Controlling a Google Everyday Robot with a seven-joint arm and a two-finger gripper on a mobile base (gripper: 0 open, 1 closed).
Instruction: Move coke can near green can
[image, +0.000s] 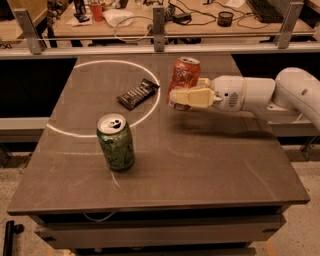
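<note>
The coke can (185, 76) is red-orange with a silver top and is held above the table, right of centre. My gripper (186, 93) reaches in from the right on a white arm and is shut on the coke can, its cream fingers (192, 97) across the can's lower part. The green can (116, 142) stands upright on the dark table at front left, well apart from the coke can, to its lower left.
A dark snack bar (138, 93) lies on the table (210, 160) between the cans, on a white circle line (150, 107). A metal rail (160, 47) runs along the table's far edge, with a cluttered bench behind.
</note>
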